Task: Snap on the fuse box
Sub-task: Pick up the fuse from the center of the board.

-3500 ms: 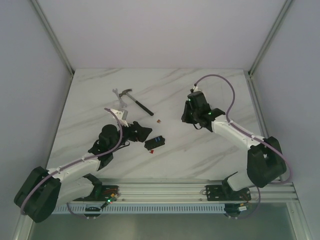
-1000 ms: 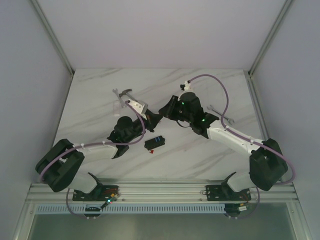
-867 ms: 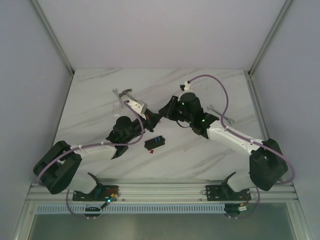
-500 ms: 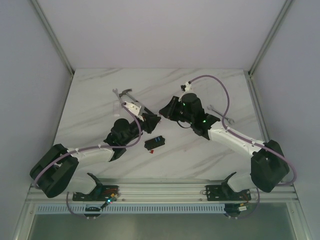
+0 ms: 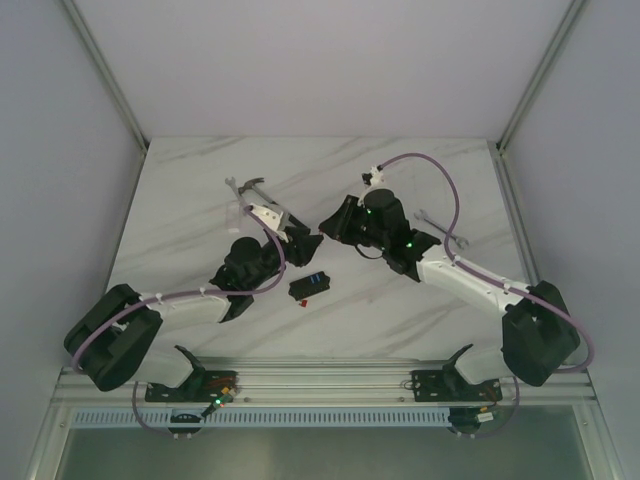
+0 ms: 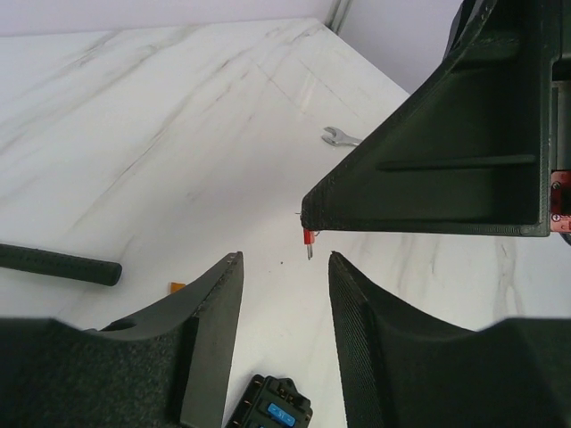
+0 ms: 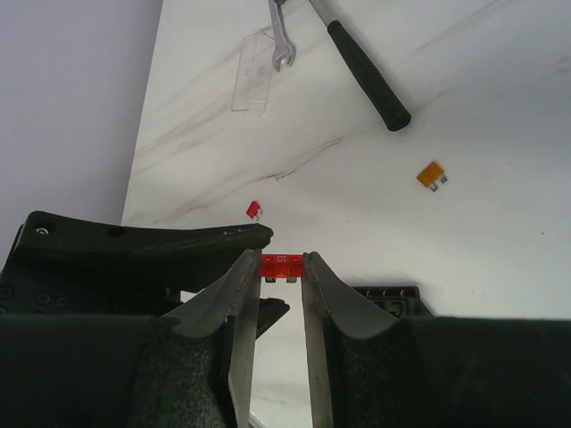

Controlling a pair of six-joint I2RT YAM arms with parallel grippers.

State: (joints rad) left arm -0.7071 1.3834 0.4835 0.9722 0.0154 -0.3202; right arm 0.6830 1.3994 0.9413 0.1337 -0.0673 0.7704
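Note:
The fuse box is a small black block with a blue fuse showing, lying flat on the marble between the arms. It also shows below my left fingers and behind my right fingers. My right gripper is shut on a small red fuse, held in the air above the table. My left gripper stands open with nothing between its fingers, its tips just below that red fuse. In the top view the left gripper and right gripper nearly meet, just behind the box.
A black-handled hammer, a wrench and a clear plastic cover lie at the back left. A second wrench lies to the right. A loose orange fuse and red fuse rest on the table.
My left gripper's jaws have spread apart beside the right gripper's tips and it has drawn back slightly. The right gripper has stayed shut and nearly still.

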